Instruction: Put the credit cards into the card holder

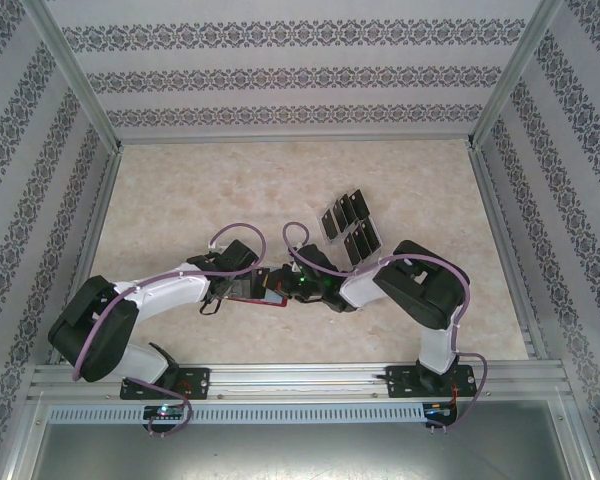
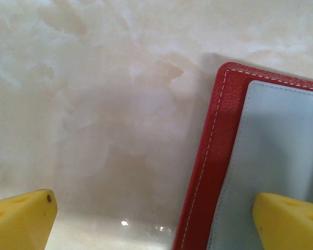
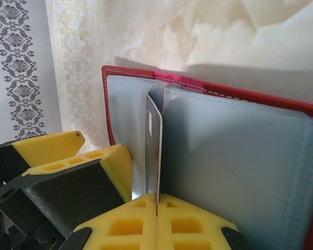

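Damask-striped white walls [image 1: 300, 70] enclose a beige marbled tabletop [image 1: 180, 190] framed by aluminium rails [image 1: 300, 375].

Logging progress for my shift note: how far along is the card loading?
Done: no card visibly seated in the red folding wallet yet. In hand: the right gripper is shut on one thin card at its grey pocket; the open left gripper straddles the wallet's edge. Left: the black cards on the table.

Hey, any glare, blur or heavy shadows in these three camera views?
Top view: even, soft light, no harsh shadows on the table. Left wrist view: tiny glare specks on the table near the bottom edge, a soft shadow beside the red wallet, stitching sharp. Right wrist view: the open wallet casts a grey shadow on the table behind it.
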`<state>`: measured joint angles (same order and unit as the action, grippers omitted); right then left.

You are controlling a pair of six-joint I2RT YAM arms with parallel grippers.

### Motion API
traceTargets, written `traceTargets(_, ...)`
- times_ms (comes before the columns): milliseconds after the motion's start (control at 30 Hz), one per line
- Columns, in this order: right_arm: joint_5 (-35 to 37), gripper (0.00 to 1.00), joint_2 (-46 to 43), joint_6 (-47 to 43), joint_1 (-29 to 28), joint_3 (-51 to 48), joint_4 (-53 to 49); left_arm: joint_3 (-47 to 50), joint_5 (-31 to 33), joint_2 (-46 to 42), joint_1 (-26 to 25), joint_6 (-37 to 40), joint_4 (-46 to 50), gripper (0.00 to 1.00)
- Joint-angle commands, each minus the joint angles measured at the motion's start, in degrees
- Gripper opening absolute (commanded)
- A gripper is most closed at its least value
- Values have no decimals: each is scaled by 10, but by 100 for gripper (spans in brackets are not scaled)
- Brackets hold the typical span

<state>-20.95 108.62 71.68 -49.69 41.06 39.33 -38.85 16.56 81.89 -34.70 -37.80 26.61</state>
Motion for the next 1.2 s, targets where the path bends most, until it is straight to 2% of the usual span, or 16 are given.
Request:
traceTargets(0, -31, 0, 21, -8, -2, 18, -50, 5, 6, -4, 8, -7, 10, 97)
traceTargets(267, -47, 1, 24, -25, -5, 47, -93, 5, 1, -4, 8, -8, 8, 97)
traceTargets(400, -39, 27, 2, -39, -5, 47, -124, 4, 3, -7, 8, -8, 10, 97)
traceTargets(533, -35, 45, -23, -56, -5, 55, -163, 4, 3, -11, 8, -8, 11, 97)
traceTargets(633, -32, 53, -47, -70, -4, 61, -195, 2, 3, -11, 8, -8, 11, 97)
traceTargets(767, -15, 55, -89, -95, -4, 65, -253, -5, 2, -16, 8, -4, 15, 97)
traceTargets(833, 0, 52, -109, -105, -4, 62, -278, -12, 2, -21, 8, 2, 19, 97)
traceTargets(900, 11, 42, -121, -112, -4, 58, -294, -16, 0, -31, 8, 8, 20, 97)
traceTargets(1067, 13, 8, -108, -110, -3, 52, -292, -31, -24, -62, 8, 27, 16, 98)
traceTargets(1133, 14, 0, -97, -108, -4, 51, -285, -36, -42, -69, 8, 34, 9, 98)
traceTargets(1167, 18, 0, -90, -106, -4, 49, -282, -38, -53, -70, 7, 38, 4, 98)
